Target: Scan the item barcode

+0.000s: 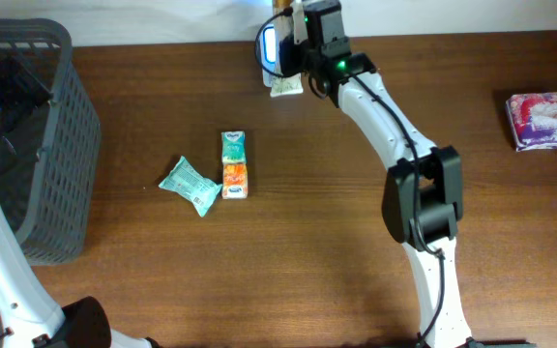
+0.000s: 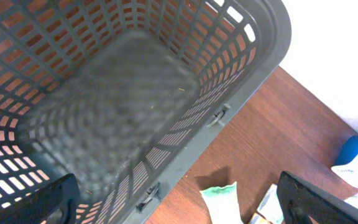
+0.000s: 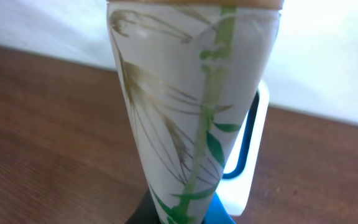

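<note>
White packet [image 3: 188, 118] with green bamboo print, grey lattice basket [image 2: 263, 68]

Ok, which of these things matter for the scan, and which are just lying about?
In the job: bamboo-print packet, held up before the blue-and-white scanner.
Lying about: teal packet, orange-and-green carton, pink packet, grey basket.

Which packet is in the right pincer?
The white bamboo-print packet, held at the blue-white scanner; the teal packet, green-orange packet and pink packet lie untouched.
</note>
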